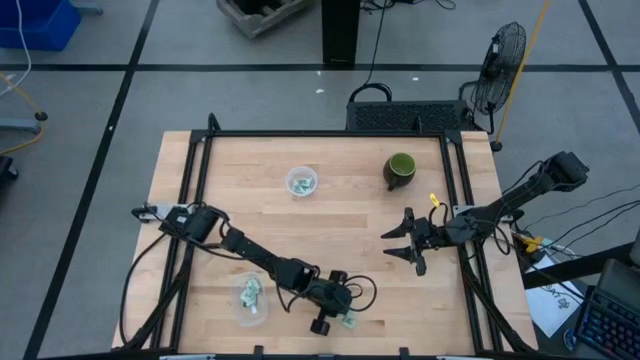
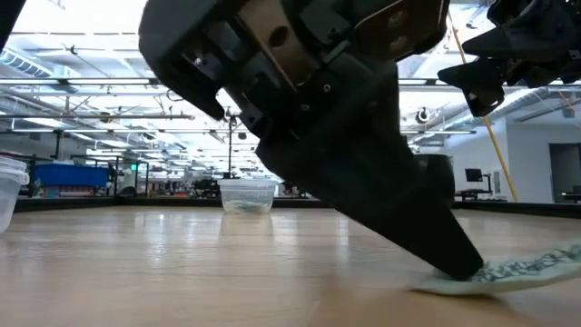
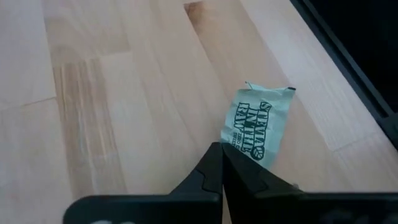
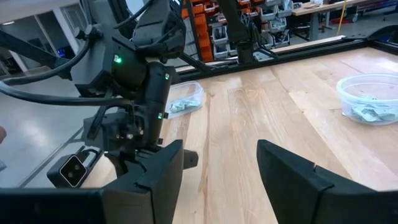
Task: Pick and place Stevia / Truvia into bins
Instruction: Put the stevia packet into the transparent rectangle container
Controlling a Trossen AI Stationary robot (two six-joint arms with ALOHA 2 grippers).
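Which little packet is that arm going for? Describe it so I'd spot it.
Start at the wooden table and find its front edge, right of the oval tub. There the left gripper is right by a green Stevia sachet, the only one lying loose outside a container.

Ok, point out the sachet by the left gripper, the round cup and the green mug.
sachet (image 3: pixel 256 124), left wrist view, printed face.
round cup (image 1: pixel 302 182), high view, rim.
green mug (image 1: pixel 400 170), high view, its body.
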